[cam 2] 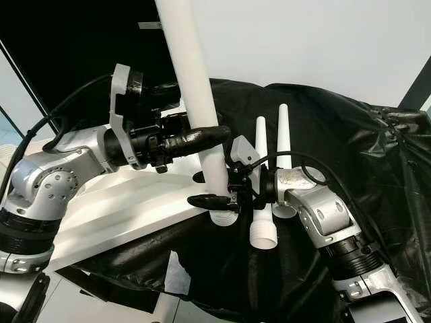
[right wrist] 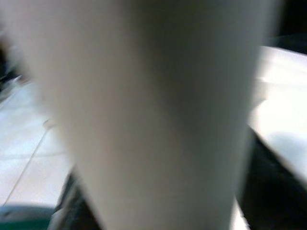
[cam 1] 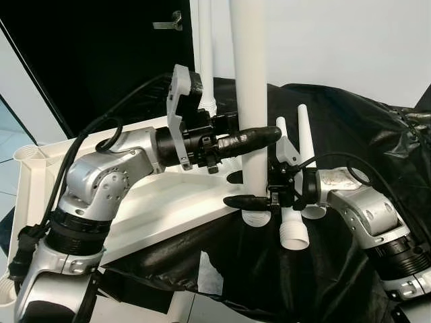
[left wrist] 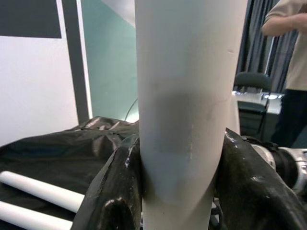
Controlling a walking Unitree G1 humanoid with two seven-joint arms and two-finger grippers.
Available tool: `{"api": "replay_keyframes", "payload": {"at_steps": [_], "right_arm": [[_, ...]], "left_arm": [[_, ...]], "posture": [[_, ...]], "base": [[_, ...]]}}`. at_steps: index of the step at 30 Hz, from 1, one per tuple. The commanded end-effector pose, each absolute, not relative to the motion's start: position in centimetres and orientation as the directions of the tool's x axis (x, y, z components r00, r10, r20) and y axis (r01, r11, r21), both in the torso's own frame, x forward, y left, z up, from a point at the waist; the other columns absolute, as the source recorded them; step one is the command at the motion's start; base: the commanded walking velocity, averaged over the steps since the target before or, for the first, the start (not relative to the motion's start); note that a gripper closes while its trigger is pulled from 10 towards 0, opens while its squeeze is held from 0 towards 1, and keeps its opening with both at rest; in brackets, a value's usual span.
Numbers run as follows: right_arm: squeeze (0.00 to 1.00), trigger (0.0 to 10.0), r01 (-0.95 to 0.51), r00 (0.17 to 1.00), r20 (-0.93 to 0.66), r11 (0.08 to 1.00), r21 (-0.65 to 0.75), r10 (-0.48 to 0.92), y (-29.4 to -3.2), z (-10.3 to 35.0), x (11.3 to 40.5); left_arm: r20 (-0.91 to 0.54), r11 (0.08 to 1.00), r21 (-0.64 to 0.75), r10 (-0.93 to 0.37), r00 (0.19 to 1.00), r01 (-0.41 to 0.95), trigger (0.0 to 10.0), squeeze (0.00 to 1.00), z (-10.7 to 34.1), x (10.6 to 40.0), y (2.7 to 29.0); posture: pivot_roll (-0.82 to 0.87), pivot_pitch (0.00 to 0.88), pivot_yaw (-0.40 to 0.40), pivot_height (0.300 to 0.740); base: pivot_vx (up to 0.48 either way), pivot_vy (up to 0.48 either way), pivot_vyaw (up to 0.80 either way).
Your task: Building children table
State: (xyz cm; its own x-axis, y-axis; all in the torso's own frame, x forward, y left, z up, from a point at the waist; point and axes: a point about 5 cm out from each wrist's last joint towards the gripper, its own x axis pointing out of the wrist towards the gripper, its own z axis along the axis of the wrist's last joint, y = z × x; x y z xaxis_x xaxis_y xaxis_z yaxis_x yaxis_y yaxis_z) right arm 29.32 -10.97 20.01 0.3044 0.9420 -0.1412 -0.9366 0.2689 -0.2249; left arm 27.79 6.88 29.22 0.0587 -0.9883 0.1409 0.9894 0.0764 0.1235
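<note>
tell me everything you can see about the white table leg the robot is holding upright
The table leg is a long, smooth, plain white tube that looks like plastic, standing nearly upright and running out of the top of the head view. Its ribbed lower end sits at the corner of the upturned white tabletop. The left pincer clamps it at mid-height, and the right pincer grips it just above the base.

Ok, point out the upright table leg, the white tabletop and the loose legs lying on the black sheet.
upright table leg [cam 1: 250,81], left eye view, mid shaft.
white tabletop [cam 1: 161,202], left eye view, bare underside.
loose legs [cam 2: 263,222], right eye view, wide end of the nearer one.
</note>
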Motion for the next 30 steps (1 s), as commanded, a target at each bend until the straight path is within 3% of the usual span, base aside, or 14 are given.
{"api": "replay_keyframes", "payload": {"at_steps": [1, 3, 4, 5, 7, 10, 12, 14, 16, 22, 30], "right_arm": [[1.0, 10.0, -0.914, 0.359, -0.128, 0.321, -0.247, 0.924, -11.2, 20.4, 29.8], [1.0, 10.0, -0.893, 0.408, -0.099, 0.374, -0.252, 0.908, -11.0, 20.5, 30.1], [1.0, 10.0, -0.893, 0.408, -0.099, 0.374, -0.252, 0.908, -11.0, 20.5, 30.1], [0.0, 10.0, -0.88, 0.433, -0.081, 0.402, -0.251, 0.898, -10.9, 20.5, 30.2], [0.0, 10.0, -0.834, 0.515, -0.043, 0.488, -0.258, 0.856, -10.5, 20.3, 30.6], [0.0, 10.0, -0.798, 0.566, -0.022, 0.54, -0.267, 0.824, -10.2, 20.2, 30.9], [0.0, 10.0, -0.731, 0.649, 0.018, 0.63, -0.263, 0.76, -9.6, 20.0, 31.3], [0.0, 10.0, -0.709, 0.671, 0.036, 0.655, -0.261, 0.74, -9.3, 20.0, 31.4], [0.0, 10.0, -0.625, 0.743, 0.087, 0.735, -0.263, 0.664, -8.3, 19.8, 31.7], [0.0, 10.0, -0.552, 0.797, 0.108, 0.789, -0.272, 0.595, -7.7, 19.6, 32.0], [0.0, 10.0, -0.346, 0.915, 0.136, 0.912, -0.221, 0.38, -7.0, 19.1, 33.2]], "left_arm": [[0.134, 0.125, 0.157, -0.986, 0.104, 0.98, 10.0, 0.0, 29.6, 28.2, 6.5], [0.152, 0.204, 0.133, -0.971, 0.183, 0.97, 10.0, 0.0, 29.8, 28.9, 6.4], [0.152, 0.204, 0.133, -0.971, 0.183, 0.97, 10.0, 0.0, 29.8, 28.9, 6.4], [0.156, 0.242, 0.128, -0.963, 0.221, 0.962, 10.0, 0.0, 29.9, 29.2, 6.3], [0.166, 0.315, 0.119, -0.941, 0.294, 0.942, 10.0, 0.0, 30.0, 29.6, 6.2], [0.158, 0.365, 0.114, -0.925, 0.346, 0.924, 10.0, 0.0, 30.0, 30.0, 6.1], [0.146, 0.447, 0.111, -0.891, 0.43, 0.888, 10.0, 0.0, 30.0, 30.4, 5.8], [0.14, 0.47, 0.104, -0.879, 0.455, 0.877, 10.0, 0.0, 30.0, 30.6, 5.7], [0.15, 0.524, 0.078, -0.847, 0.509, 0.848, 10.0, 0.0, 30.1, 31.0, 5.1], [0.175, 0.557, 0.076, -0.824, 0.539, 0.827, 10.0, 0.0, 30.4, 31.0, 4.8], [0.2, 0.639, 0.063, -0.761, 0.617, 0.767, 10.0, 0.0, 30.8, 31.2, 4.3]], "posture": [[0.02, 0.0, -0.01, 0.74], [0.02, 0.0, -0.007, 0.74], [0.02, 0.0, -0.007, 0.74], [0.01, 0.0, -0.005, 0.74], [0.01, 0.0, -0.003, 0.74], [0.01, 0.0, 0.0, 0.74], [0.01, 0.0, 0.005, 0.74], [0.01, 0.0, 0.005, 0.74], [0.01, 0.0, 0.008, 0.74], [0.02, 0.0, 0.013, 0.74], [0.02, 0.0, 0.021, 0.74]], "base": [[0.0, 0.0, 0.0], [0.0, 0.0, 0.0], [0.0, 0.0, 0.0], [0.0, 0.0, 0.0], [0.0, 0.0, 0.0], [0.0, 0.0, 0.0], [0.0, 0.0, 0.0], [0.0, 0.0, 0.0], [0.0, 0.0, 0.0], [0.0, 0.0, 0.0], [0.0, 0.0, 0.0]]}}
